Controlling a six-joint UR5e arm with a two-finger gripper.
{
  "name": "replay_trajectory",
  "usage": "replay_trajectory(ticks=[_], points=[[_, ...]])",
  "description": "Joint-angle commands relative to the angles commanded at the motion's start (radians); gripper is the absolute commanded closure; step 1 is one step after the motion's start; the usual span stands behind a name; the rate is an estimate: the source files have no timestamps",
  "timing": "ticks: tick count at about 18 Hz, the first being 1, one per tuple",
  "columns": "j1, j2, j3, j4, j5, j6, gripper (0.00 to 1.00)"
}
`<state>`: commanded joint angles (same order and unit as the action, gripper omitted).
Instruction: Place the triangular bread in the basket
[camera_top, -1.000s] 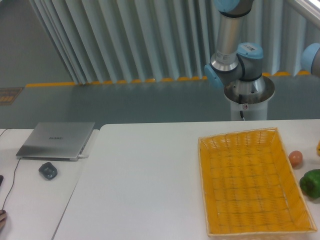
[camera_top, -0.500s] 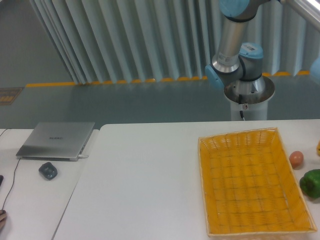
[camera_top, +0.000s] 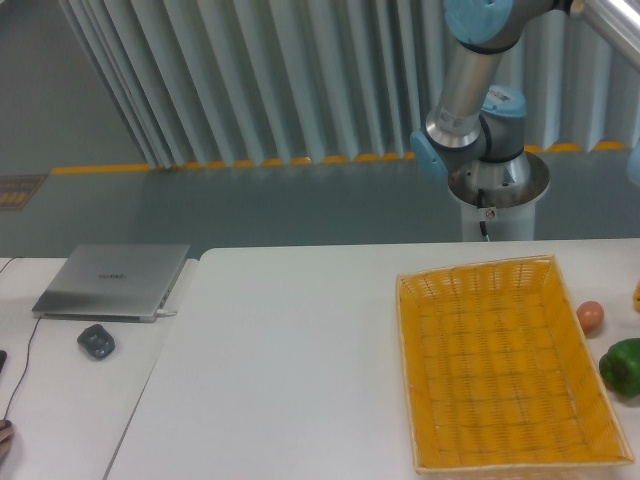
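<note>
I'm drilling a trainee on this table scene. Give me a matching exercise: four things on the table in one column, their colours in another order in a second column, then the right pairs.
Things:
1. basket
2. pepper
3. laptop
4. small round fruit

Colours:
A. silver-grey
B. reddish-orange
C. yellow-orange
D. green

Pairs: 1-C, 2-D, 3-A, 4-B

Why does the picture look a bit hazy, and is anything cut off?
In the fixed camera view the light is flat and soft, with hardly any shadow around the basket; the whole frame is mildly blurred. The green pepper is clipped at the right edge, and the arm runs out the top.
</note>
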<state>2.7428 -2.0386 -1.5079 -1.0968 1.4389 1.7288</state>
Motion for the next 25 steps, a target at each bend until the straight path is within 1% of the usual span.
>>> replay_trajectory(ticks=[5, 11, 13, 14, 15, 17, 18, 19, 25], points=[[0.002, -0.02, 0.0, 0.02, 0.002, 0.011, 0.0], [-0.003, -0.026, -0.003, 0.025, 0.005, 0.017, 0.0], [-0.002, -0.029, 0.0, 0.023, 0.005, 0.017, 0.2], [-0.002, -0.029, 0.0, 0.025, 0.006, 0.017, 0.36], [-0.002, -0.029, 0.0, 0.025, 0.006, 0.018, 0.48], [0.0, -0.029, 0.0, 0.022, 0.008, 0.032, 0.77], [0.0, -0.029, 0.0, 0.02, 0.009, 0.034, 0.98], [0.0, -0.028, 0.002, 0.02, 0.009, 0.034, 1.0], [0.009, -0.019, 0.011, 0.018, 0.008, 0.061, 1.0]])
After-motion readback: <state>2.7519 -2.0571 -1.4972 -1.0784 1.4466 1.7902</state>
